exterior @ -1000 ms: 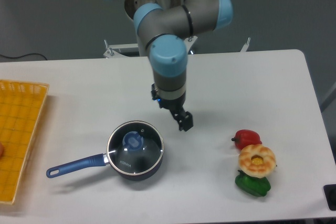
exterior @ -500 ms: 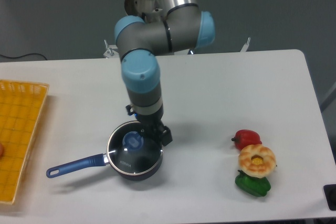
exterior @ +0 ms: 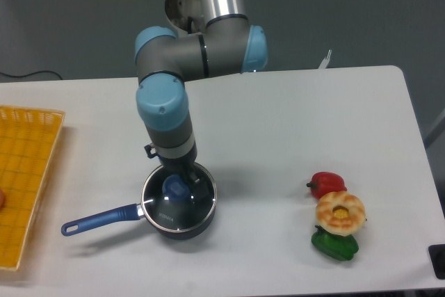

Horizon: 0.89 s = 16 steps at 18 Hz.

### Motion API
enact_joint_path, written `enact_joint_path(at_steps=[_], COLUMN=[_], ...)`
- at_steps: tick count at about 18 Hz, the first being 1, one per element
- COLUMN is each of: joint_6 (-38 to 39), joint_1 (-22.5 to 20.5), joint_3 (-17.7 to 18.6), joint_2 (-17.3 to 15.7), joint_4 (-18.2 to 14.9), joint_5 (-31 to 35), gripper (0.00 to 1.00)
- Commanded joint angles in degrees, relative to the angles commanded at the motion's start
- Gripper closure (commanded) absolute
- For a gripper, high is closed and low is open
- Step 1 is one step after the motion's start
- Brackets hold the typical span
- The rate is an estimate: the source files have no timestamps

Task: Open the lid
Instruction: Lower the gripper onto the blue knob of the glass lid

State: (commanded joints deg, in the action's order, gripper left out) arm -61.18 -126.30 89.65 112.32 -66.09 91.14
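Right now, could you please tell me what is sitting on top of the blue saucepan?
The glass lid rests on the saucepan, its blue knob in the middle. The tool hangs directly above the knob, hiding part of it; its fingers are visible beside it. The pan's inside shows through the glass.

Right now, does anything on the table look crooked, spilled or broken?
Nothing stands out. The round clear glass lid sits level on the dark blue long-handled saucepan, and the gripper is above its blue knob.

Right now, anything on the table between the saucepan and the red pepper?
No. In the fixed camera view the stretch of white table between the saucepan and the red pepper is bare.
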Motion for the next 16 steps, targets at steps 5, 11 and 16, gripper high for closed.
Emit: enact_joint_path(at_steps=[5,11,16], joint_6=[2.6,4.1,4.4], joint_1=[0.1,0.1,0.0], joint_3=[0.2,0.0,-0.6], joint_2=[0.3,0.6,1.5], joint_4=[0.3,0.5,0.6], joint_5=[-0.1,-0.2,-0.1], gripper=[0.00,0.00,0.00])
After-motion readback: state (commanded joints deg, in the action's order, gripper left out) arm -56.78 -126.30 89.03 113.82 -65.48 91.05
